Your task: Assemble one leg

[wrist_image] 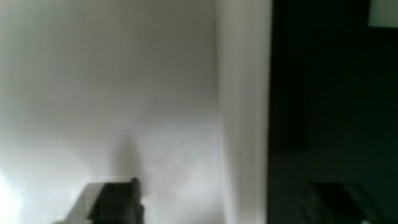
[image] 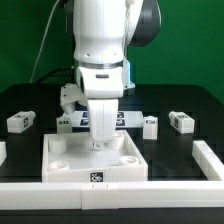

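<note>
Hand (image: 99, 143) hanging over white panel (image: 60, 165), leg (image: 22, 122) lying at its nine o'clock on bench (image: 190, 100), only wrist view showing fingers (wrist_image: 116, 200) spread apart.

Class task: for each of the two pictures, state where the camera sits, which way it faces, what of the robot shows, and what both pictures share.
Exterior view: off the arm, facing it across the table; it sees the white panel, a leg, the arm and the gripper.
Wrist view: on the wrist, looking down past two dark fingertips at a blurred white surface.
Shared: the gripper, and probably the panel under it.
</note>
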### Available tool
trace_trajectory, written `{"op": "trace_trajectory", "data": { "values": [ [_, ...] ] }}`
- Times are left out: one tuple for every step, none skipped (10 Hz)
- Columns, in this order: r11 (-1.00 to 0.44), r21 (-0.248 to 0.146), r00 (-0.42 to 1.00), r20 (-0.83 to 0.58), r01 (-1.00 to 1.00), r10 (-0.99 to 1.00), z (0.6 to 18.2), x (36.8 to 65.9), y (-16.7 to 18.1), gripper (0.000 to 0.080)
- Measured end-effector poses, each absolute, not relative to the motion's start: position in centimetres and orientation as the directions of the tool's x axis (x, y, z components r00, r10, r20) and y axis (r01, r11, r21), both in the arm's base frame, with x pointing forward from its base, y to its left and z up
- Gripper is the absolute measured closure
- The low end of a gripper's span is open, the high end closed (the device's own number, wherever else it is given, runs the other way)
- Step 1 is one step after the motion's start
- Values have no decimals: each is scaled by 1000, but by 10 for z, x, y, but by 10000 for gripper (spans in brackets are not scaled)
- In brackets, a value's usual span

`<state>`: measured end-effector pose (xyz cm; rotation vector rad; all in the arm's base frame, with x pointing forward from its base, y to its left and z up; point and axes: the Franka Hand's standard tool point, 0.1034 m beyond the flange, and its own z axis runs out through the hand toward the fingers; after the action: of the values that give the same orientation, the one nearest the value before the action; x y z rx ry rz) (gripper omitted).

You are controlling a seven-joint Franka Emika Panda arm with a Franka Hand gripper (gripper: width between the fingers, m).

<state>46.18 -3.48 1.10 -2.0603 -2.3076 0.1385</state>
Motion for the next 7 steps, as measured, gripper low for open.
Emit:
{"op": "trace_trajectory", "data": {
  "values": [
    [111, -97, -114, -26, 989, 993, 11, 462, -35, 517],
    [111, -97, -114, -26, 989, 993, 11, 462, -35, 698],
    [110, -87, -113, -26, 990, 993, 12, 464, -35, 737],
    [110, -83, -113, -26, 990, 993, 12, 465, -35, 737],
    [110, -82, -113, -26, 991, 993, 12, 465, -35, 737],
    [110, -80, -113, -26, 991, 993, 13, 465, -35, 737],
    [110, -79, -113, -26, 991, 993, 13, 466, -35, 737]
  ]
}}
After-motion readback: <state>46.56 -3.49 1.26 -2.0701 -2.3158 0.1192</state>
